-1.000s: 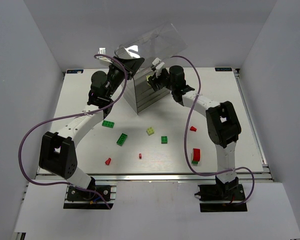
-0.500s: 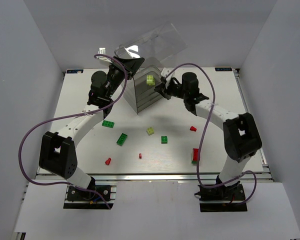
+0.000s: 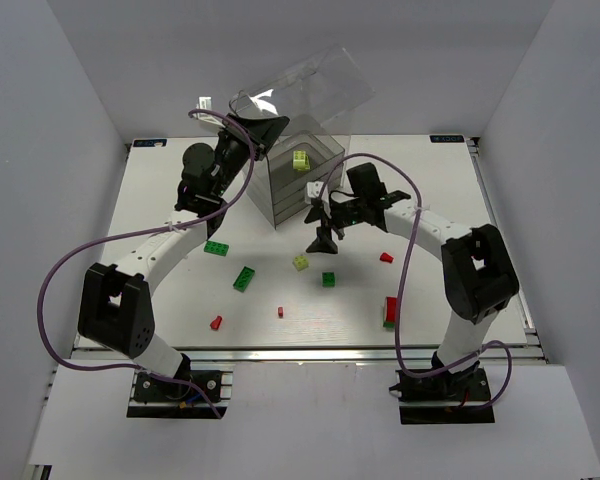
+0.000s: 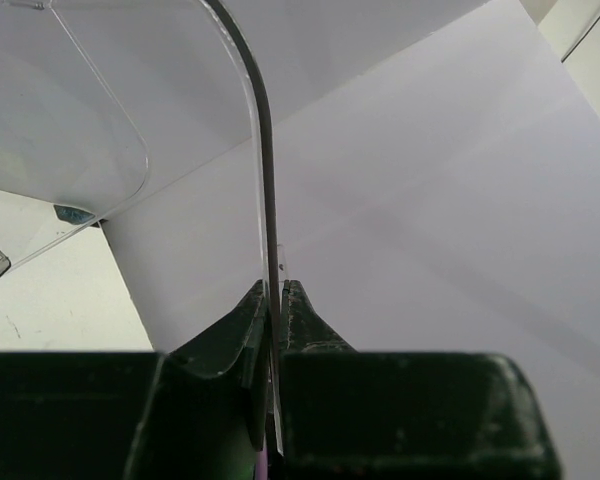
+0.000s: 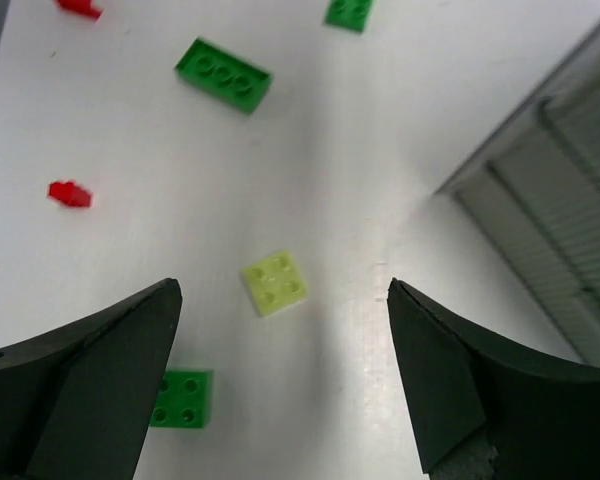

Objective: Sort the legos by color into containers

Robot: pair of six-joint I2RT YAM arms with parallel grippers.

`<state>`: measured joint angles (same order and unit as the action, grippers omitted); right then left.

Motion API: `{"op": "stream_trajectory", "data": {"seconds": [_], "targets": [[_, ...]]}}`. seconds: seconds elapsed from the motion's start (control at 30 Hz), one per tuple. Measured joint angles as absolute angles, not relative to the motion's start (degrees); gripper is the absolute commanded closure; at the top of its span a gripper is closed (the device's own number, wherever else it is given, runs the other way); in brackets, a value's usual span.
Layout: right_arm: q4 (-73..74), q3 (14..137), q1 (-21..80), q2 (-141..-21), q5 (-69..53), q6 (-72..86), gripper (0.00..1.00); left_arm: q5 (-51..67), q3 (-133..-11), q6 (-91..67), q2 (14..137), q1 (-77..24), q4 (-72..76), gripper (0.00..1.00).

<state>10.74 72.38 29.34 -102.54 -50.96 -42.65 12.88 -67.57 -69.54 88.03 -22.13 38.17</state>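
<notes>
The containers (image 3: 298,190) are a stack of clear grey drawers at the back centre. One yellow-green lego (image 3: 300,160) lies in the top drawer. My left gripper (image 3: 258,130) is shut on the edge of the clear hood (image 3: 305,85) and holds it tilted up; the left wrist view shows the hood's edge (image 4: 267,200) pinched in that gripper (image 4: 276,286). My right gripper (image 3: 320,228) hangs open above the table. In the right wrist view a yellow-green 2x2 lego (image 5: 275,283) lies below the gripper (image 5: 283,287), untouched.
Loose on the table are a green 2x2 (image 3: 328,279), a long green brick (image 3: 244,278), another green brick (image 3: 217,248), small red pieces (image 3: 386,257) (image 3: 280,312) (image 3: 216,322) and a red-on-green stack (image 3: 391,311). The drawer unit's side (image 5: 550,190) stands close on the right.
My right gripper left the top drawer, where a yellow-green lego now lies, and came down towards the table, opening wide above the loose yellow-green brick. The left arm has not moved.
</notes>
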Motion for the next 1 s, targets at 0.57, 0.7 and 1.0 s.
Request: {"op": "stream_trajectory", "data": {"seconds": [0.57,0.7,1.0], "targets": [[29.3,76.5,35.4,-112.2,-43.7,-70.3,0.11,12.9,-66.5,-69.5,88.0,-22.1,39.2,0.83],[26.9,77.5,36.8,-113.7,-40.5,-69.5,0.11,12.9,-66.2,-69.5,88.0,-22.1,39.5,0.83],[25.1,78.1,38.2,-116.2,-36.2,-69.3,0.46,12.9,-66.2,-69.5,87.9,-22.1,39.5,0.83]]}}
